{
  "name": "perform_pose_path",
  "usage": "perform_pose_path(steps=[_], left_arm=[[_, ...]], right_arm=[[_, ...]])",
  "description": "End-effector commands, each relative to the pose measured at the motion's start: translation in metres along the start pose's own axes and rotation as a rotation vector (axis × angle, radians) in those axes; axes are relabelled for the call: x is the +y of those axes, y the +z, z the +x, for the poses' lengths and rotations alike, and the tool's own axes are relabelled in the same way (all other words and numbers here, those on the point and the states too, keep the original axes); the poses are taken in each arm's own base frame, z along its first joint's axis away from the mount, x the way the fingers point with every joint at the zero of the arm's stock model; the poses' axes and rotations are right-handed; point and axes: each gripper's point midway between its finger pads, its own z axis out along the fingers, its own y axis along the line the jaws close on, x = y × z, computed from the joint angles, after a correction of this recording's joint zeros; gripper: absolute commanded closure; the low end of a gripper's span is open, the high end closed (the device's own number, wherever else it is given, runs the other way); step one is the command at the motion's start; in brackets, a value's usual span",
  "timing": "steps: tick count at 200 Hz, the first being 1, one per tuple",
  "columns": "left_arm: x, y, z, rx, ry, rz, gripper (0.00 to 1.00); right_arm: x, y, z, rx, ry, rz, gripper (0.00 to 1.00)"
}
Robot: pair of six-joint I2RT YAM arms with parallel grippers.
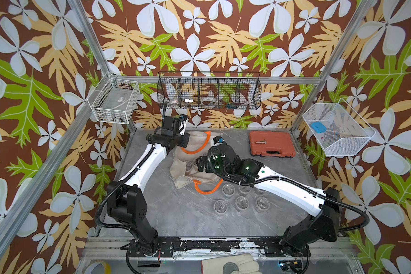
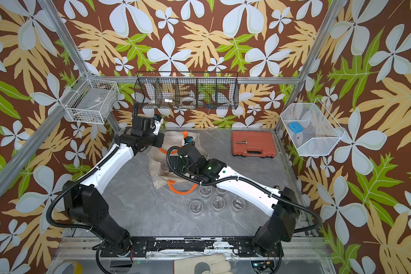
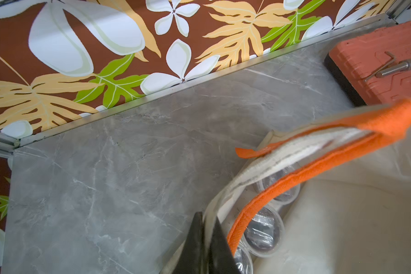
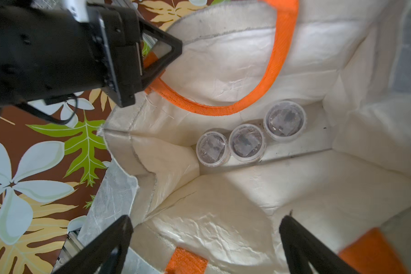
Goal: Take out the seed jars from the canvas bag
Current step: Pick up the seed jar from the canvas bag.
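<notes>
The canvas bag (image 1: pixel 179 172) (image 2: pixel 155 163) lies at the back middle of the table with its mouth open. My left gripper (image 3: pixel 209 234) (image 4: pixel 173 51) is shut on the bag's beige rim beside an orange handle (image 3: pixel 318 163) and holds it up. Three seed jars (image 4: pixel 246 143) stand in a row on the bag's floor, and some also show in the left wrist view (image 3: pixel 262 232). My right gripper (image 4: pixel 207 237) (image 1: pixel 201 163) hangs open over the bag's mouth with nothing between its fingers. Several more seed jars (image 1: pixel 242 202) (image 2: pixel 218 202) stand on the table in front of the bag.
An orange-red tool case (image 1: pixel 272 143) with a bolt on it lies at the back right. Wire baskets hang on the left (image 1: pixel 115 100), back (image 1: pixel 209 91) and right (image 1: pixel 337 129) walls. A work glove (image 1: pixel 230 265) lies below the front rail.
</notes>
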Motion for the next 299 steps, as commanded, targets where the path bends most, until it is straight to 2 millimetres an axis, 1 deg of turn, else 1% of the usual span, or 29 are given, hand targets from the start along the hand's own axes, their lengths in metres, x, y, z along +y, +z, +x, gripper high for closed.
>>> perform_pose_path(steps=[1, 24, 41, 57, 71, 80, 95, 110, 129, 138, 157, 186, 205, 226, 246, 274, 299], left_arm=[[-0.003, -0.009, -0.017, -0.101, -0.033, 0.015, 1.00], [-0.009, -0.010, -0.012, -0.114, -0.059, 0.054, 1.00], [-0.013, -0.014, -0.012, -0.137, -0.077, 0.078, 1.00], [-0.018, -0.018, -0.015, -0.155, -0.086, 0.107, 1.00], [-0.020, -0.022, -0.017, -0.167, -0.090, 0.123, 1.00], [-0.021, -0.024, -0.018, -0.177, -0.092, 0.130, 1.00], [-0.024, -0.027, -0.018, -0.196, -0.096, 0.146, 1.00], [-0.026, -0.029, -0.018, -0.203, -0.102, 0.160, 1.00], [-0.030, -0.030, -0.018, -0.207, -0.107, 0.181, 1.00], [-0.032, -0.030, -0.018, -0.208, -0.111, 0.191, 1.00], [-0.035, -0.033, -0.020, -0.219, -0.117, 0.211, 1.00], [-0.037, -0.037, -0.020, -0.237, -0.118, 0.222, 1.00], [-0.038, -0.038, -0.019, -0.237, -0.118, 0.231, 1.00], [-0.039, -0.038, -0.019, -0.238, -0.118, 0.236, 1.00], [-0.039, -0.039, -0.020, -0.239, -0.123, 0.242, 1.00], [-0.040, -0.041, -0.019, -0.241, -0.124, 0.248, 1.00], [-0.041, -0.041, -0.018, -0.240, -0.128, 0.254, 1.00]], right_arm=[[0.000, 0.021, 0.012, 0.038, 0.019, -0.008, 0.01], [-0.014, 0.047, 0.035, 0.080, 0.048, 0.032, 0.02], [-0.024, 0.059, 0.049, 0.110, 0.079, 0.049, 0.02], [-0.033, 0.066, 0.060, 0.130, 0.119, 0.057, 0.02], [-0.042, 0.068, 0.068, 0.139, 0.150, 0.071, 0.02], [-0.046, 0.068, 0.069, 0.139, 0.159, 0.085, 0.02], [-0.050, 0.067, 0.061, 0.120, 0.161, 0.108, 0.02], [-0.050, 0.067, 0.046, 0.090, 0.158, 0.124, 0.03], [-0.050, 0.073, 0.031, 0.061, 0.171, 0.147, 0.03], [-0.050, 0.078, 0.029, 0.057, 0.183, 0.150, 0.03], [-0.052, 0.089, 0.028, 0.054, 0.211, 0.162, 0.03], [-0.061, 0.106, 0.037, 0.065, 0.243, 0.203, 0.03], [-0.066, 0.111, 0.044, 0.068, 0.265, 0.210, 0.05], [-0.069, 0.114, 0.047, 0.065, 0.267, 0.213, 0.06], [-0.072, 0.119, 0.046, 0.050, 0.266, 0.228, 0.07], [-0.069, 0.130, 0.041, 0.041, 0.270, 0.237, 0.06], [-0.070, 0.140, 0.037, 0.019, 0.289, 0.259, 0.06]])
